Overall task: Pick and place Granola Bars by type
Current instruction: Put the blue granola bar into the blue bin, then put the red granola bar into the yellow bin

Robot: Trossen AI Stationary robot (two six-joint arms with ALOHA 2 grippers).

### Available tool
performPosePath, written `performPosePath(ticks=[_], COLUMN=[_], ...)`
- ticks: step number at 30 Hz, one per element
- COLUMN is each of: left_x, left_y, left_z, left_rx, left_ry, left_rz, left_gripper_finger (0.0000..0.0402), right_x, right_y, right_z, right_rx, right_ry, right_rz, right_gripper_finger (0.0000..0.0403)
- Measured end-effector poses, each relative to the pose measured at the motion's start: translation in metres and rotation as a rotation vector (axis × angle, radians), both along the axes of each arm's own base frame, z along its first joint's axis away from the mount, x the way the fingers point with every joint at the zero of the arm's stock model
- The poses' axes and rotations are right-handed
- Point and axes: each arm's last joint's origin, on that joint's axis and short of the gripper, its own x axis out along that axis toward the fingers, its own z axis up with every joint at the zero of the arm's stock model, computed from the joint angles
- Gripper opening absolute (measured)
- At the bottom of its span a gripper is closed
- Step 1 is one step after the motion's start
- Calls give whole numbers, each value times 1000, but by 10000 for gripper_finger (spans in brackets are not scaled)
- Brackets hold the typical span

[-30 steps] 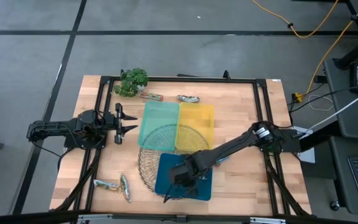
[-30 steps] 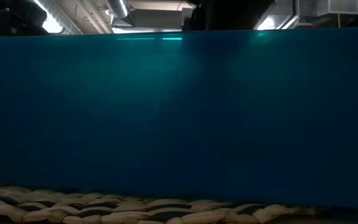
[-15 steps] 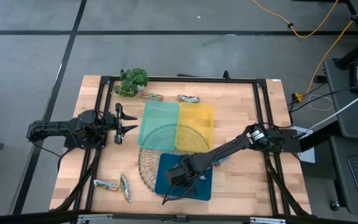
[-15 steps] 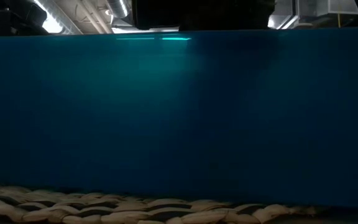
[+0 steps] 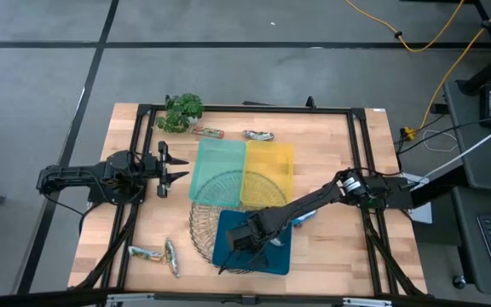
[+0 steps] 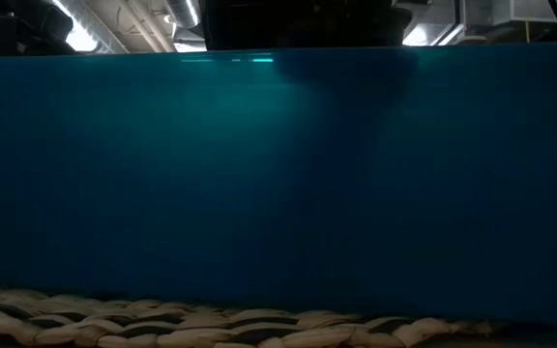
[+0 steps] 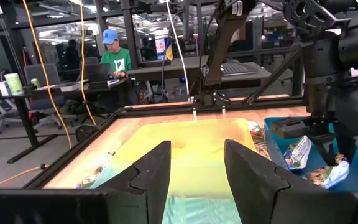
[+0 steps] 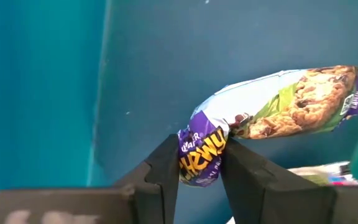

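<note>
My right gripper reaches over the blue tray and is shut on a blue-purple and green granola bar. The left wrist view shows that bar under the right arm, with another wrapper lying in the blue tray. A red-brown bar and a silver-green bar lie flat on the table beyond the trays. Two more bars lie near the near-left corner. My left gripper is open beside the green tray, touching nothing. My right gripper pinches the bar's purple end between its two fingers. The fingers slant down from the table's right and lie across the bar. The rest of the bar sticks out sideways over the blue tray floor; whether its free end touches the floor I cannot tell.
A green tray and a yellow tray sit side by side mid-table, with a wire basket partly under them and the blue tray. A leafy plant stands at the far-left corner. The blue tray wall fills the low view.
My right arm has reached a little farther toward the table's left over the blue tray, still shut. The left arm has kept still.
</note>
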Motion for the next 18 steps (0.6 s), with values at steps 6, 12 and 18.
performPosePath(ticks=[6, 12, 18], left_x=[0, 0, 0], left_y=[0, 0, 0], left_z=[0, 0, 0], left_rx=[0, 0, 0], left_ry=[0, 0, 0], left_rz=[0, 0, 0], left_gripper_finger=[143, 143, 143], right_x=[-2, -3, -2], right_y=[1, 1, -1], right_z=[4, 8, 9], right_rx=[20, 45, 54], right_ry=[32, 39, 47], right_rz=[-26, -63, -102], right_gripper_finger=[111, 130, 202])
